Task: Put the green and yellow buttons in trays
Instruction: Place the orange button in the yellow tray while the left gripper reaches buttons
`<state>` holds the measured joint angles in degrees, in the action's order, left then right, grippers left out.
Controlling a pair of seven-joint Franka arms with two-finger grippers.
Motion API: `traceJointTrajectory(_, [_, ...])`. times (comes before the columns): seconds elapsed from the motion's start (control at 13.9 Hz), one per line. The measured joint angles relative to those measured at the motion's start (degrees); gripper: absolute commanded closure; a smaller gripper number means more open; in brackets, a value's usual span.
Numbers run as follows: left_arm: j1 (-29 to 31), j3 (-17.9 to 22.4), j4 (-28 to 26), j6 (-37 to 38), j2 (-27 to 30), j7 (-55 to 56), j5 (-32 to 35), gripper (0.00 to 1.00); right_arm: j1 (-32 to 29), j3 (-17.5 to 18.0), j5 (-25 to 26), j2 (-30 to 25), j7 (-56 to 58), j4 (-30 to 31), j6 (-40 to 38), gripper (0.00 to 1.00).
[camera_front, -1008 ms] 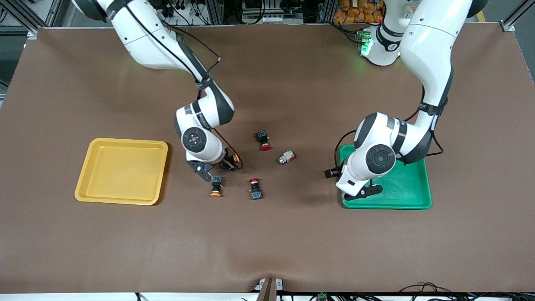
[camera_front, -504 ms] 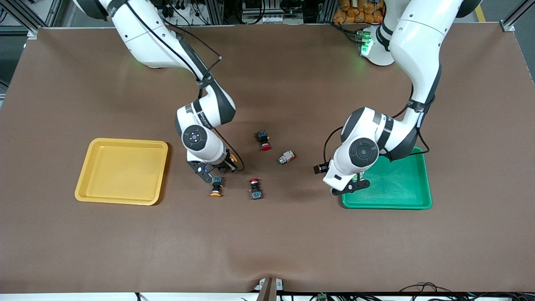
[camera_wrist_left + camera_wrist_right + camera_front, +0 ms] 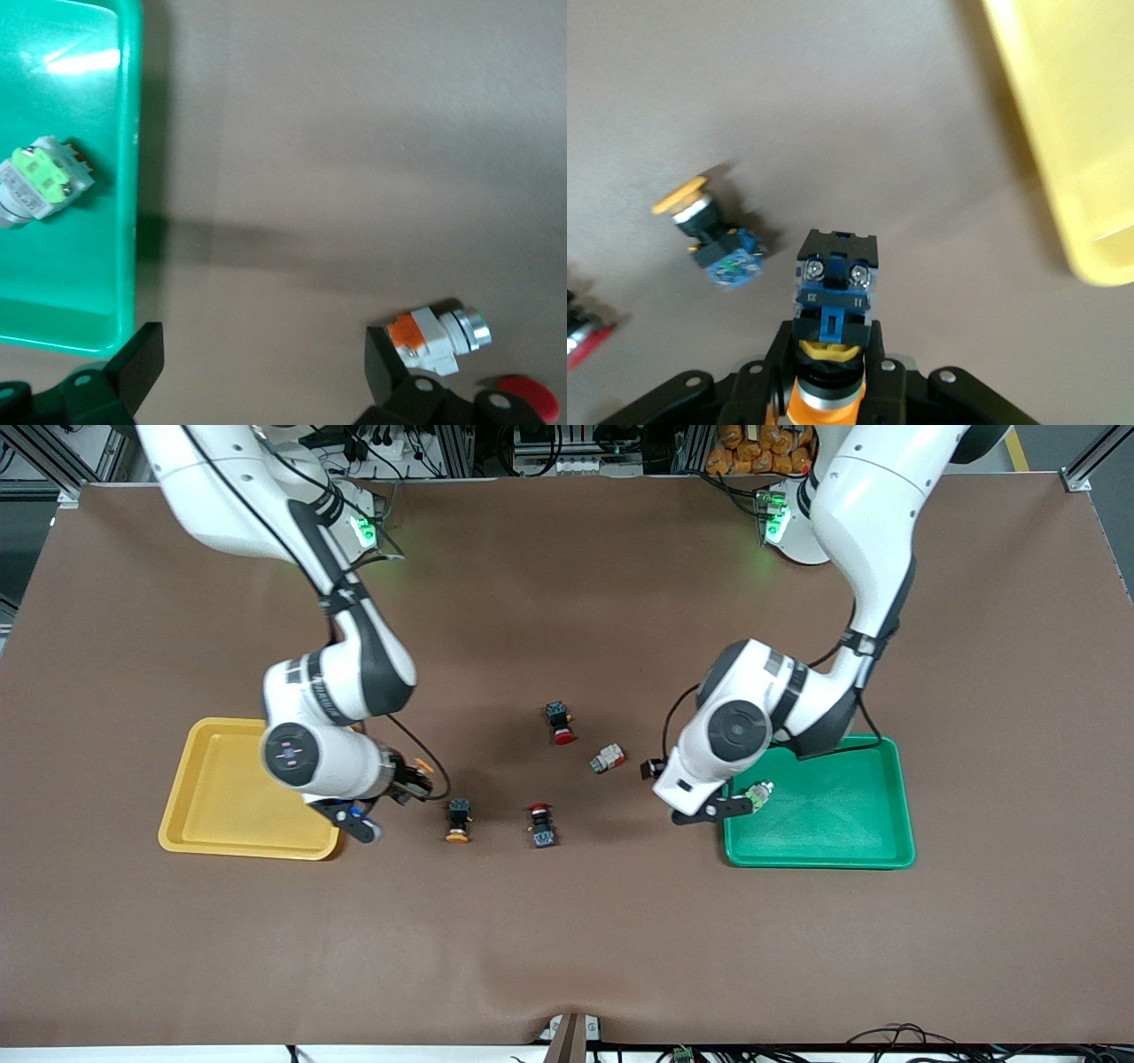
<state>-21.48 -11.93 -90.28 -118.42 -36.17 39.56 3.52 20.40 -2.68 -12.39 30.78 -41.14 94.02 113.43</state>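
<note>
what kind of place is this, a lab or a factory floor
Probably a robotics lab: two Franka arms bolted at a brown-covered table, aluminium framing and cables along its edge by the bases, and push-button switches laid out with a yellow tray and green tray.

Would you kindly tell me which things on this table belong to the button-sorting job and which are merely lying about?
Belong to the job:
- yellow tray
- green tray
- yellow button in the right tool
- yellow button on the table
- green button in the green tray

Lying about:
- silver-capped button with an orange block
- two red-capped buttons

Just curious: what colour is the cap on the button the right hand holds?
Orange-yellow; the held button shows best in the right wrist view.
</note>
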Motion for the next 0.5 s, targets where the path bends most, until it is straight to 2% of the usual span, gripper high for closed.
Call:
traceJointTrajectory(0.29, [-5.99,-0.15,-0.21,0.01,-0.21,-0.19,2.32,0.0,-8.54,-0.18,0.02,-1.3,18.31,0.03,-6.26,0.78])
traceJointTrajectory(0.5, [-7.44,-0.09,-0.39,-2.76,-1.76,-0.08,2.49,0.0,-15.84,-0.24,0.02,-1.31,31.84,0.31,-9.5,0.78])
